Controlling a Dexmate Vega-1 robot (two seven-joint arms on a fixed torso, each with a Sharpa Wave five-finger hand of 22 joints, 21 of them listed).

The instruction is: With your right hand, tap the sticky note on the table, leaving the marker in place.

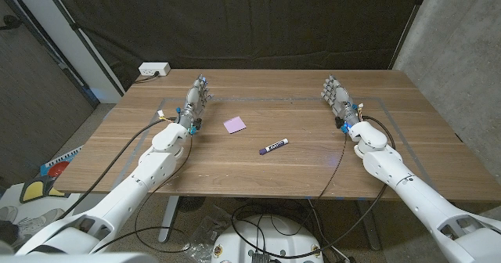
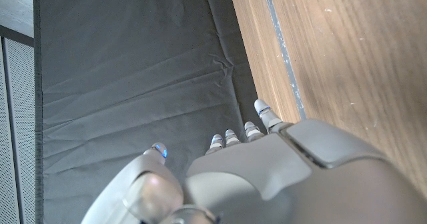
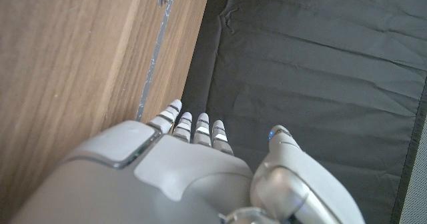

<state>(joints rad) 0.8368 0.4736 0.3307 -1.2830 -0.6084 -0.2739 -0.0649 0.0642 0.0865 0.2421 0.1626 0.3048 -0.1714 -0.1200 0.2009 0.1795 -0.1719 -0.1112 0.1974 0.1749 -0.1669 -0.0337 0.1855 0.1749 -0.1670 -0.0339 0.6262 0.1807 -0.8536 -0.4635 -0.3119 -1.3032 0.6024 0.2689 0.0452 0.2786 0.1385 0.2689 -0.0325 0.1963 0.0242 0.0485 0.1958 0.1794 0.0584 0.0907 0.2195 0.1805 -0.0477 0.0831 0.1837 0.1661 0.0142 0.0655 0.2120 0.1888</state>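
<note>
The pink sticky note (image 1: 233,125) lies on the wooden counter (image 1: 297,173) a little to the robot's left of the middle, well apart from the right robot hand (image 1: 340,97), which sits toward the far right part of the counter with its fingers extended and apart, holding nothing. The note is nearer to the left robot hand (image 1: 196,99), which sits at the far left part, likewise with fingers stretched out and nothing in them. Between the note and the right robot hand, nearer the robot, lies the marker (image 1: 273,145), with a white barrel and dark purple ends, set at a slant and not touching the note. Thin tape lines (image 1: 391,110) run along the counter's surface near both hands. Black cables (image 1: 338,157) trail from each wrist across the counter and over its near edge. A white power strip (image 1: 154,70) sits beyond the far left corner, and a dark curtain (image 1: 258,20) hangs behind the counter.
</note>
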